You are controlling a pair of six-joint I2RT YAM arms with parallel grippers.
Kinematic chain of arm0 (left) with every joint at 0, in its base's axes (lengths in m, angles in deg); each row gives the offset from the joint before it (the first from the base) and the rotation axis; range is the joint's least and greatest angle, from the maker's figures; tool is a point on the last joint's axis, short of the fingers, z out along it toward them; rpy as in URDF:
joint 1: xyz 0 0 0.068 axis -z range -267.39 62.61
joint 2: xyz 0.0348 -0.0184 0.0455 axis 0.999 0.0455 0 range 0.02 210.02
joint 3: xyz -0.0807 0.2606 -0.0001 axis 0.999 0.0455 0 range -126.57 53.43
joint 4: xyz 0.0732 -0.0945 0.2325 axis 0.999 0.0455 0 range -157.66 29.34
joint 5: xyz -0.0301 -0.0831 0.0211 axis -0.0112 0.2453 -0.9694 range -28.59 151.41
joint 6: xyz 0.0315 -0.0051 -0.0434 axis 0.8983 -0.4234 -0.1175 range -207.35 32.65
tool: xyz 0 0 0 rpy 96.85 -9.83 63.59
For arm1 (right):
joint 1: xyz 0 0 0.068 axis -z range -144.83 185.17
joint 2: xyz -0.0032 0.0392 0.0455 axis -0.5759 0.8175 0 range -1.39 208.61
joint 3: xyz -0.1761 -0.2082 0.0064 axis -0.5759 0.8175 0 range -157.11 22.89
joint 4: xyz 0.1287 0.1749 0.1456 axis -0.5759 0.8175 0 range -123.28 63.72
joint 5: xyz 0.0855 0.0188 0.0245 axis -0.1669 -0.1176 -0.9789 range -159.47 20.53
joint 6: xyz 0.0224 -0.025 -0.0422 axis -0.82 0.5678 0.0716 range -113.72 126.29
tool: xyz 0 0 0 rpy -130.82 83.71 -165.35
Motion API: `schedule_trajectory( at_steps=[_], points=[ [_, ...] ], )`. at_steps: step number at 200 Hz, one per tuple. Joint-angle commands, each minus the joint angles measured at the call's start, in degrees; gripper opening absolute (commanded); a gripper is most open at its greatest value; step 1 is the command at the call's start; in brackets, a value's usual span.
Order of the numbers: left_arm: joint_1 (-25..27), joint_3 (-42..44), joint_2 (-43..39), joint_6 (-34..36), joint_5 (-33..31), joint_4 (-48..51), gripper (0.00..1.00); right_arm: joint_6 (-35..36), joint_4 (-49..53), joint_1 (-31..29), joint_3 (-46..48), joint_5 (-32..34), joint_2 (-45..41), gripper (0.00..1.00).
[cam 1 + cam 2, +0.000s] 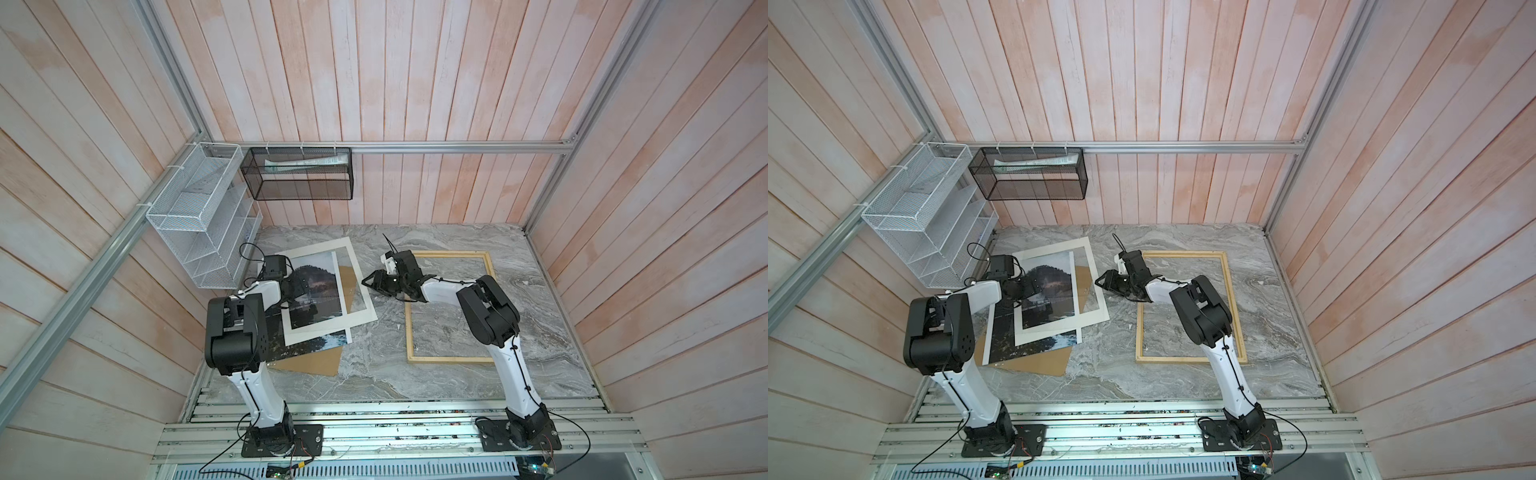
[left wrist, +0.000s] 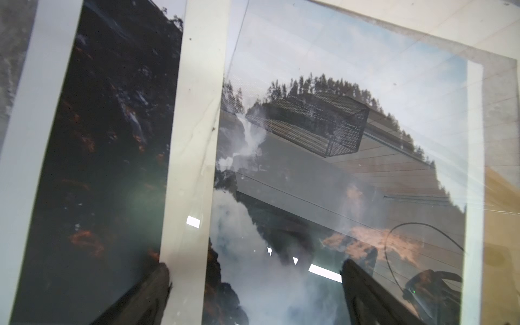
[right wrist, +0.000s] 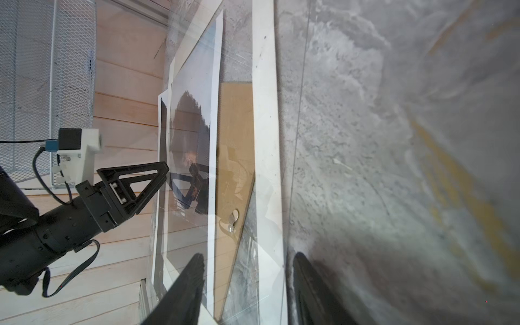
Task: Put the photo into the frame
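Top views: the photo (image 1: 318,276) lies flat at the table's (image 1: 374,376) left, beneath a white mat (image 1: 316,248) and upon a brown board (image 1: 309,365); the frame (image 1: 451,254) lies flat, well apart, at right. Left wrist view: left gripper (image 2: 256,266) spread wide just above the photo. Right wrist view: right gripper (image 3: 249,256) with jaws half apart, astride the mat's border.

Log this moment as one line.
left gripper open over photo | right gripper open at mat edge | frame empty

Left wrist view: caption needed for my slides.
Open left pincer above the large paper waterfall photo, crossed by a white card mat.
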Motion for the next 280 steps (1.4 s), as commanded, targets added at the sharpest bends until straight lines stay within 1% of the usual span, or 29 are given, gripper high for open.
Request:
schedule_trajectory(
  at_steps=[1, 24, 85, 175, 200, 240, 280],
  points=[
    [0.57, 2.61, 0.67, -1.15, 2.37, 4.56, 0.96, 2.89, 3.62, 0.58, -3.12, 1.97, 1.38, 0.53],
    [0.52, 2.55, 0.75, -1.14, 2.64, 4.48, 0.96, 3.72, 5.9, 1.01, -6.43, 0.6, 3.26, 0.53],
    [0.5, 2.67, 0.93, -0.57, 2.82, 4.72, 0.96, 5.8, 12.97, 1.3, -14.31, 0.03, 7.5, 0.53],
    [0.5, 2.62, 0.58, -0.68, 3.61, 4.36, 0.96, 4.41, 12.64, 1.4, -17.43, -5.41, 10.91, 0.53],
    [0.56, 2.8, 0.26, -0.75, 3.65, 4.21, 0.96, 2.69, 10.34, 1.71, -17.2, -8.46, 11.41, 0.53],
    [0.52, 3.05, 0.05, -0.59, 4.13, 4.01, 0.96, -2.38, 2.0, 2.51, -13.81, -13.12, 10.53, 0.53],
    [0.5, 3.42, 0.07, -0.45, 4.22, 3.82, 0.96, -4.59, -1.79, 2.77, -13.38, -16.63, 10.12, 0.52]
  ],
)
